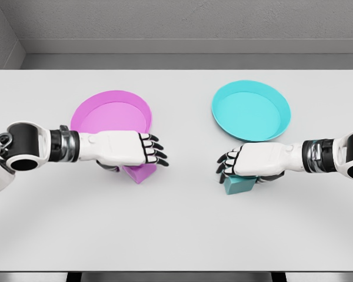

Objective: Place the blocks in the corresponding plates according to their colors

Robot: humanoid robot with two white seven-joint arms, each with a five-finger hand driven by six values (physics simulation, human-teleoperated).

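My left hand sits palm-down over the small magenta cube-shaped block; its dark fingers are curled, with the fingertips near the block's upper right. Only the lower part of the block shows beneath the hand, so I cannot tell whether the grasp is closed on it. The block lies at the near rim of the round, shallow magenta plate, left of centre on the flat white counter.

My right hand covers the small teal cube-shaped block, fingers curled down over its left side. That block rests on the counter, just in front of the round teal plate, apart from its rim.
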